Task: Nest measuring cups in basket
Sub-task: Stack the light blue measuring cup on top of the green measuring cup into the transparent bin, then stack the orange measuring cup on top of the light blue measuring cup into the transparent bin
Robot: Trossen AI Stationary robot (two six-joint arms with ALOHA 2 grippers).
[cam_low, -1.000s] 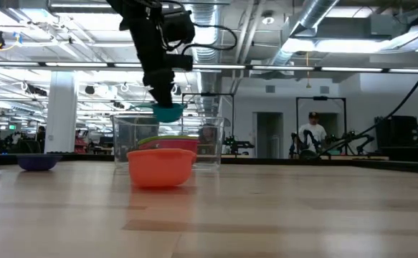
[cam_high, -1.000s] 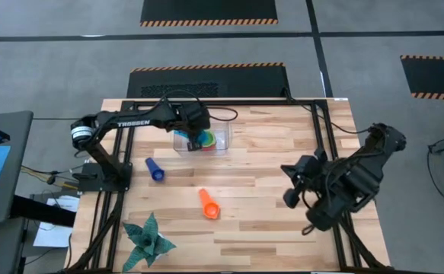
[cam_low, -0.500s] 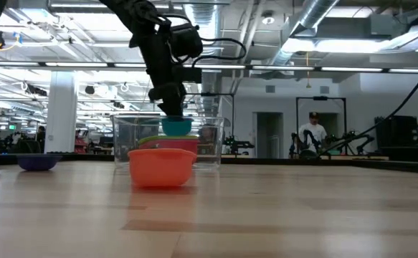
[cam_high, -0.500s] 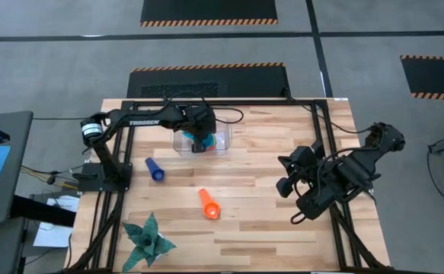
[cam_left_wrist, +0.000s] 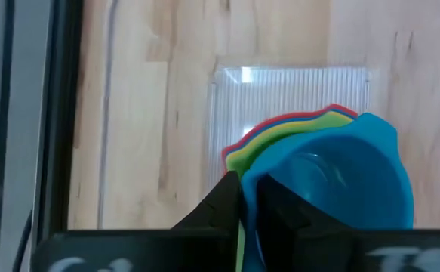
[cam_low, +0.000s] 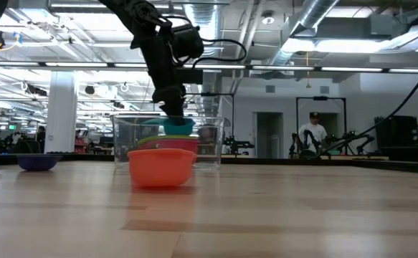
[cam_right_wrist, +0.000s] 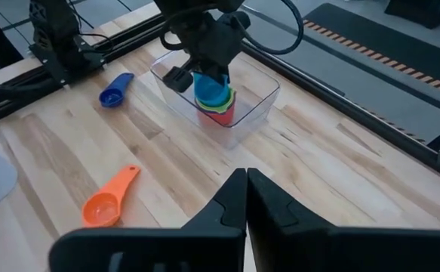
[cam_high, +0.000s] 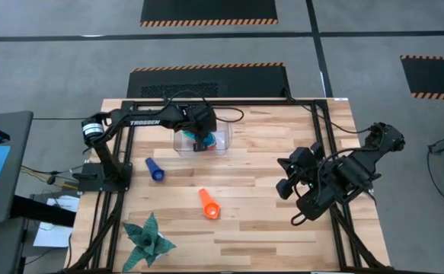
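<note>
The clear basket (cam_high: 221,141) stands on the far left part of the table and holds nested red, yellow and green measuring cups (cam_left_wrist: 244,146). My left gripper (cam_high: 199,137) is over it, shut on a teal-blue cup (cam_left_wrist: 333,181) that sits low on top of that stack (cam_low: 178,127). An orange cup (cam_high: 209,204) and a dark blue cup (cam_high: 154,169) lie on the table nearer the front, both free. My right gripper (cam_right_wrist: 245,198) is shut and empty, hovering over the table's right part (cam_high: 285,187). My left gripper pinches the teal-blue cup at the side of its rim (cam_left_wrist: 248,187), the wall running between the two fingers (cam_left_wrist: 227,198). The fingers come from above, pointing down into the basket. The cup stays upright, mouth up, sunk into the green cup; whether it rests there I cannot tell.
A teal spiky paper plant (cam_high: 147,242) stands at the near left corner. Black frame rails run along the table's left and right edges. Bare wood lies between the basket and the right arm. A person (cam_low: 312,133) stands far off in the room behind.
My left gripper has gone down into the basket, bringing the teal-blue cup from above the rim onto the nested stack, and then kept still. My right arm has shifted slightly toward the table's left and far edge.
</note>
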